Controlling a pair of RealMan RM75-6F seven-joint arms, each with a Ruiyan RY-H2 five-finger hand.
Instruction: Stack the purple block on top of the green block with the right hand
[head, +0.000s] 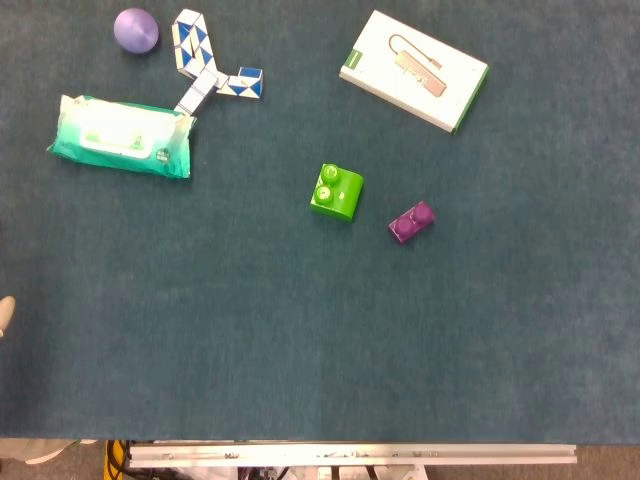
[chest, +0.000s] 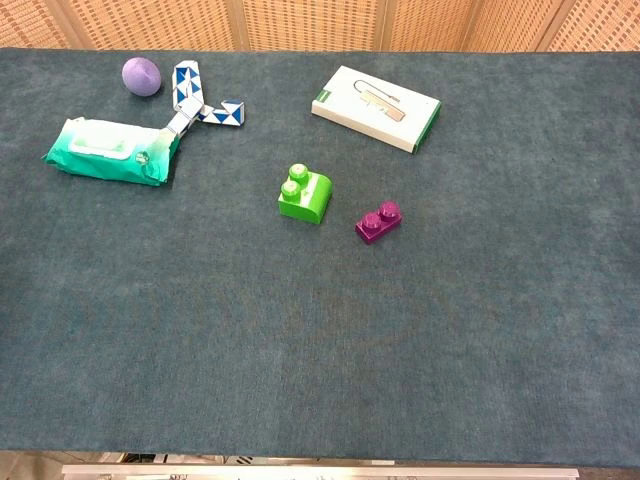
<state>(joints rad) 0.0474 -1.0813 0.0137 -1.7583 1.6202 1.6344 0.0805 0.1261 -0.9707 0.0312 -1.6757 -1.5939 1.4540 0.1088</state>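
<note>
1. The table (head: 300, 350) is covered edge to edge with a dark teal, felt-like cloth, and everything else lies on it. A metal rail runs along its near edge in the head view, and a woven tan screen stands behind its far edge in the chest view.
2. A pack of wet wipes (head: 122, 136) in green and white wrapping lies at the far left, long side running left to right.
3. A flat white box (head: 414, 70) with a green side and a picture of a cable adapter on its lid lies at the far right of centre, turned at an angle.
4. A blue-and-white snake puzzle (head: 205, 72) lies bent on the far left, its near end touching the far right corner of the wet wipes.
5. The green block (head: 337, 191) sits near the middle of the table, two round studs on its top, with its curved side facing right and near.
6. A purple ball (head: 136, 30) rests at the far left corner, just left of the snake puzzle.
7. The purple block (head: 411, 222), with two studs up, lies on the cloth just right of and slightly nearer than the green block, apart from it and not stacked.
8. Neither the left hand nor the right hand shows in either view, so I cannot tell whether their fingers are apart or together.
</note>
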